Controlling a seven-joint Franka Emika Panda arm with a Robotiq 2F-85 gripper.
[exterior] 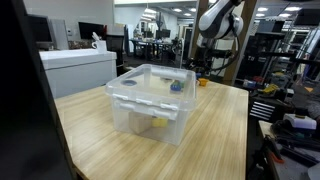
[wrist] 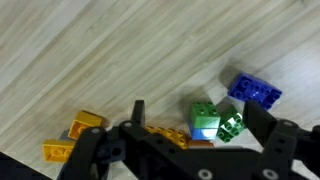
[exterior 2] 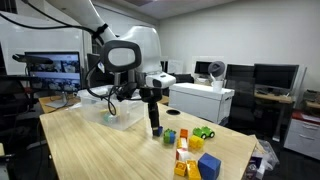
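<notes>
Pale wood-grain tabletop [wrist: 100,60], wide-open fingers [wrist: 138,112] over studded green brick [wrist: 206,118], probably plastic

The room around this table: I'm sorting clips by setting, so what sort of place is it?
Probably an office or lab: computer monitors around, plus a wooden table bearing a clear bin and toy blocks.

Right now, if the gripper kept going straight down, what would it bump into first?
Probably the green block, which sits inside the open gripper in the wrist view. If it misses that, it would hit the wooden table. Depth is unclear.
</notes>
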